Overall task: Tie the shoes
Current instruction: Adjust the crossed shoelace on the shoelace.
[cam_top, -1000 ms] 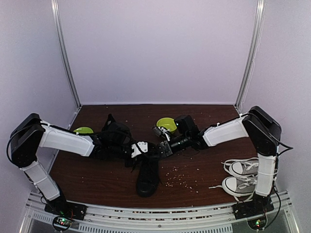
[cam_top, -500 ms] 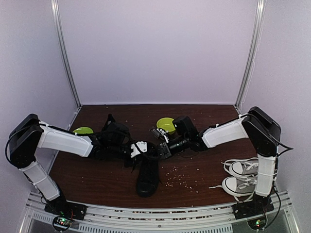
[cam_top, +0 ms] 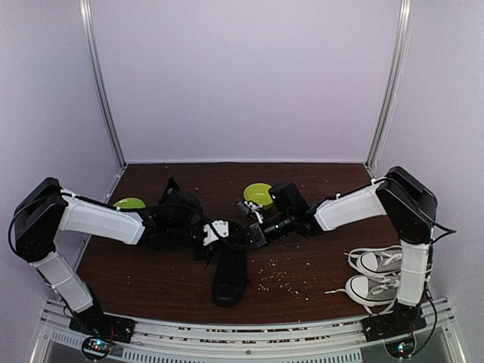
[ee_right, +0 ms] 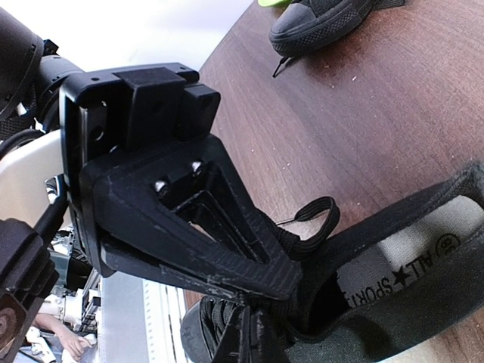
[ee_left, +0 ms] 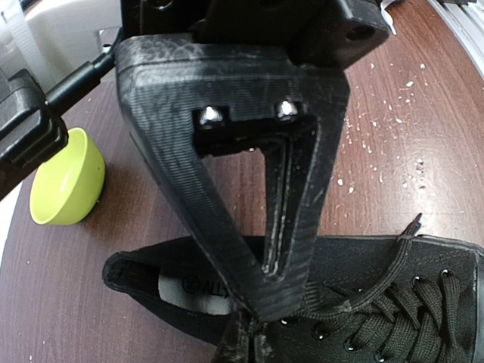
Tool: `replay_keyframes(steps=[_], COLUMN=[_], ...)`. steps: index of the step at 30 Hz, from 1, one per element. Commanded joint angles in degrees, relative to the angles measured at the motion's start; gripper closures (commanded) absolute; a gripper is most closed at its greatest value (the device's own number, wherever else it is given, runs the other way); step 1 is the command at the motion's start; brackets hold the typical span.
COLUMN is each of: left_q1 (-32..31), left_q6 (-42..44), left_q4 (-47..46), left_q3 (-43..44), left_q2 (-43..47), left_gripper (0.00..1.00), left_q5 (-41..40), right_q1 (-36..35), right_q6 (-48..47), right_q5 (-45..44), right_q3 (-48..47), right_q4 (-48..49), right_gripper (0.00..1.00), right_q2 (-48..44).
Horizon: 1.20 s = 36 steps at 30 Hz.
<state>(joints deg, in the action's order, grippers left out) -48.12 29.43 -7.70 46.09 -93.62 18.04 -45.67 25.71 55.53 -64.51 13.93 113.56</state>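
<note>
grippers both sit at the collar of one shoe [cam_top: 228, 276], left gripper [ee_left: 266, 301] pressed closed, right gripper [ee_right: 291, 283] pinching its lace [ee_right: 316, 214]; behind it second shoe [cam_top: 180, 206], two bowls [cam_top: 259, 195] [cam_top: 130, 203]; right of it two sneakers [cam_top: 378, 262] [cam_top: 369, 288].

Dark brown wooden bench [cam_top: 333, 178], strewn with pale crumbs [cam_top: 281, 280] right of centre. Bears a black shoe [cam_top: 229, 274] mid-bench, toe toward the near edge; another black shoe [cam_top: 176, 201] back left; a yellow-green bowl [cam_top: 259, 195] behind centre; a second bowl [cam_top: 130, 203] far left; white-laced sneakers [cam_top: 376, 276] near right.
</note>
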Motion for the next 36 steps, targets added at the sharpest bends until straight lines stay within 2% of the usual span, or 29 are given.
replay_keyframes(steps=[1,2,4,7,20,24,28,30,34,36], left_q1=[-0.2,-0.2,-0.2,-0.1,0.1,0.1,0.1,0.1,0.1,0.1], left_q6=[0.2,1.1,2.5,3.8,3.5,2.2,1.4,0.8,-0.3,-0.5], left_q4=[-2.7,-1.9,-0.8,-0.4,0.4,-0.9,-0.6,-1.2,-2.4,-2.6], left_q3=[-0.7,-0.5,-0.2,-0.1,2.5,2.4,3.2,3.2,2.8,2.6], left_q2=[1.6,1.6,1.6,1.8,-0.5,-0.5,-1.7,-1.8,-1.5,-1.4], left_gripper=[1.00,1.00,0.87,0.80,0.72,0.73,0.78,0.82,1.00,1.00], left_q5=[-0.2,-0.6,-1.9,-3.4,0.0,2.0,3.3,3.3,3.3,3.2], right_q1=[0.0,0.3,0.8,0.9,0.9,0.9,0.8,0.7,0.7,0.7], right_q6=[-0.3,-0.2,-0.5,-1.2,0.6,0.9,1.2,0.7,-1.8,-3.2], right_q5=[1.1,1.4,1.7,2.3,4.7,5.0,6.6,6.9,6.7,6.7], right_q3=[1.3,1.4,1.4,1.2,0.8,1.0,1.0,0.9,0.4,0.0], right_q4=[1.2,1.3,1.1,0.3,2.2,2.7,3.1,2.8,-1.3,-3.4], right_gripper=[1.00,1.00,1.00,1.00,1.00,1.00,1.00,1.00,1.00,1.00], right_q2=[-1.4,-1.8,-2.3,-2.5,-3.1,-2.8,-3.1,-3.4,-3.3,-3.5])
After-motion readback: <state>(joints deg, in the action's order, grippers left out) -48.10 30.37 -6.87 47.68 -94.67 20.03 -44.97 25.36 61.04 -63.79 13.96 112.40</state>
